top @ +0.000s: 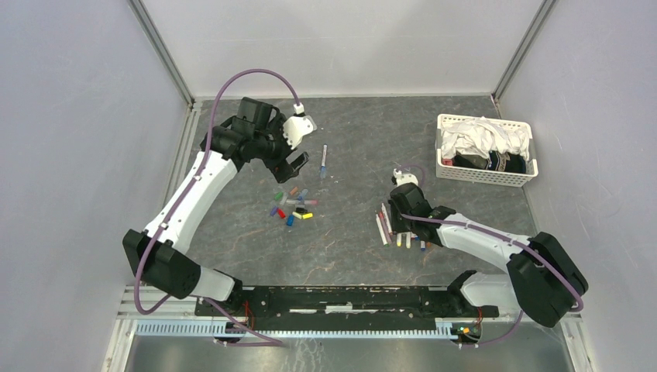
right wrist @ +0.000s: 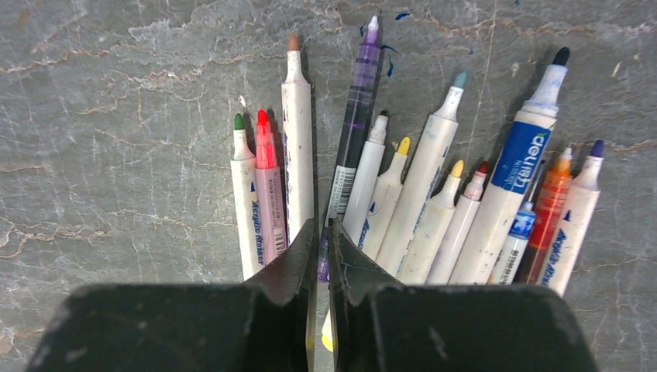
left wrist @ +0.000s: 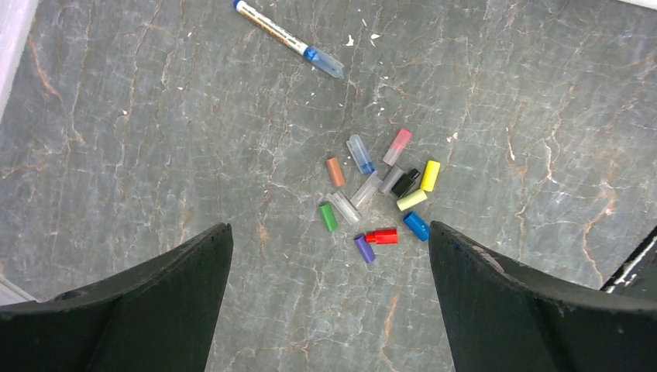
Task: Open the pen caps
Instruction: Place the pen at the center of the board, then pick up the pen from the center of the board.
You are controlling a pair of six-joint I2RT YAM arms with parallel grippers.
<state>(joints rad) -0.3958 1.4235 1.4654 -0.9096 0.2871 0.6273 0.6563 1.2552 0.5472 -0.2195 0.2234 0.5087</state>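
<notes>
Several loose pen caps in mixed colours lie in a small heap on the table, also seen in the top view. One pen with a blue cap on lies apart beyond them. My left gripper is open wide and empty, hovering high behind the heap. Several uncapped pens lie side by side, tips pointing away. My right gripper is shut to a thin slit just above their barrels; a purple pen runs under it.
A white basket holding cloth stands at the back right. Grey walls enclose the dark marbled table on three sides. The arm bases sit on a black rail at the near edge.
</notes>
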